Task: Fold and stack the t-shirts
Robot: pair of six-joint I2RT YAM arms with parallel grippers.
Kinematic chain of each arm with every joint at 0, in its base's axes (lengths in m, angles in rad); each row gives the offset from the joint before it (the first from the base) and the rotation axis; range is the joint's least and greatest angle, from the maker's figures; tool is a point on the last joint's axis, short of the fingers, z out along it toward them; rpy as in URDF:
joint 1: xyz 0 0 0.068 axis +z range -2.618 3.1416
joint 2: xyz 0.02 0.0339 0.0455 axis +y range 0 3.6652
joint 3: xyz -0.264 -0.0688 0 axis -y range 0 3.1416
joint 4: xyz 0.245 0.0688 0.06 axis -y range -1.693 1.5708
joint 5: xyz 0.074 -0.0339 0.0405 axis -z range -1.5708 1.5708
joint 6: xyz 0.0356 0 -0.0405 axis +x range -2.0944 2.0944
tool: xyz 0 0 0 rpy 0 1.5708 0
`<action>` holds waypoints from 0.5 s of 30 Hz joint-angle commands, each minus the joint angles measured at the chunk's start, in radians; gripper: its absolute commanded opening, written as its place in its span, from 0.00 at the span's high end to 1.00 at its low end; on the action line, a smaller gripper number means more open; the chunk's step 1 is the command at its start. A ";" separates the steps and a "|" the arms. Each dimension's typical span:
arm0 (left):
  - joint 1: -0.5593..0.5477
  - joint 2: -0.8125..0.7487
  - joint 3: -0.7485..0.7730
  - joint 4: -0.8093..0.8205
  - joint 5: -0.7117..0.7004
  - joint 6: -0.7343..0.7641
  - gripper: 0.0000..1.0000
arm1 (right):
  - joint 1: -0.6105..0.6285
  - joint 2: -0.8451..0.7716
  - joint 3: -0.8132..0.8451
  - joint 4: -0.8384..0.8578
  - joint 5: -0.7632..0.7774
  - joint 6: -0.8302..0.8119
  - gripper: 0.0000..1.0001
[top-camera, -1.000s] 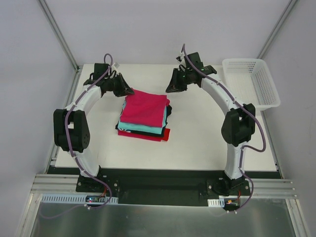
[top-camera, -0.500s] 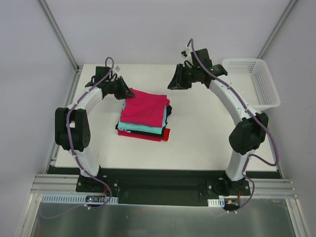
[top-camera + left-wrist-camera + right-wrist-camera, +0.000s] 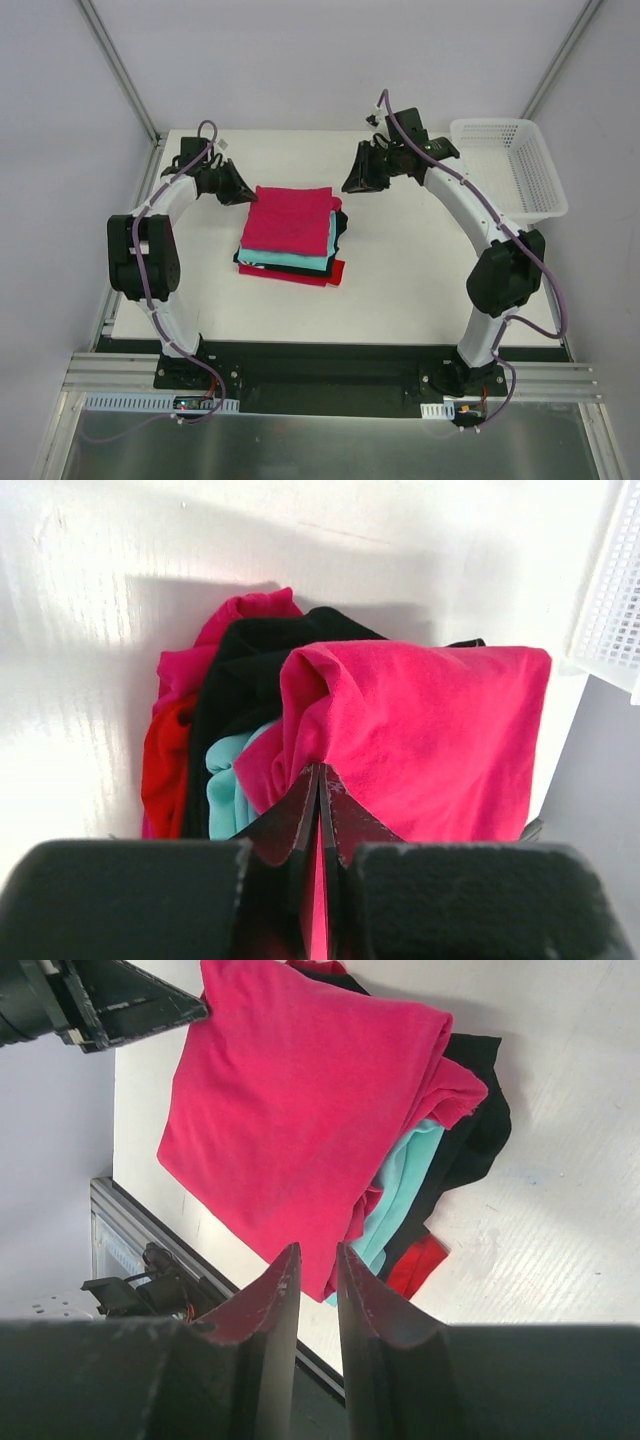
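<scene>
Pinching the far left corner of the crimson-pink t-shirt (image 3: 292, 218), the left gripper (image 3: 246, 195) has its jaws pressed together, and in the left wrist view the cloth rises in a small peak to the fingertips (image 3: 312, 780) with a sliver of pink showing between them, so I judge the fabric is caught rather than merely touched; the shirt lies folded on top of a stack on the white table (image 3: 420, 280), left of centre, over a teal t-shirt (image 3: 290, 260), a black t-shirt (image 3: 341, 225) and a red t-shirt (image 3: 333, 272) whose edges poke out along the near and right sides; from the left gripper the shirt spreads away to the right and toward the arm bases, its folded outline close to square, so no long axis is clear; the right gripper (image 3: 352, 183) hovers just beside the far right corner of the stack, apart from the cloth, its jaws slightly parted with nothing between them; a white mesh basket (image 3: 510, 165) sits well apart at the table's far right; the left arm is plainly the nearer one, being in contact, and the folding looks all but done, so what likely remains is letting that lifted corner go so that it settles flat on the pile
</scene>
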 commanded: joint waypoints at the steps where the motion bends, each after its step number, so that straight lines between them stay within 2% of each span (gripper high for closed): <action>1: 0.008 -0.082 0.105 -0.088 -0.017 0.056 1.00 | 0.019 -0.047 0.011 0.003 -0.026 -0.007 0.77; 3: 0.006 -0.124 0.115 -0.097 -0.003 0.044 1.00 | 0.029 -0.040 0.016 0.009 -0.034 0.004 0.77; 6: -0.005 -0.202 0.090 -0.102 0.026 0.014 1.00 | 0.055 -0.039 0.007 0.030 -0.034 0.013 0.86; 10: -0.087 -0.297 -0.011 -0.102 -0.005 -0.013 1.00 | 0.092 -0.040 -0.053 0.099 -0.035 0.055 0.99; 15: -0.121 -0.363 -0.150 -0.080 -0.026 -0.035 1.00 | 0.152 -0.039 -0.175 0.194 -0.025 0.104 0.99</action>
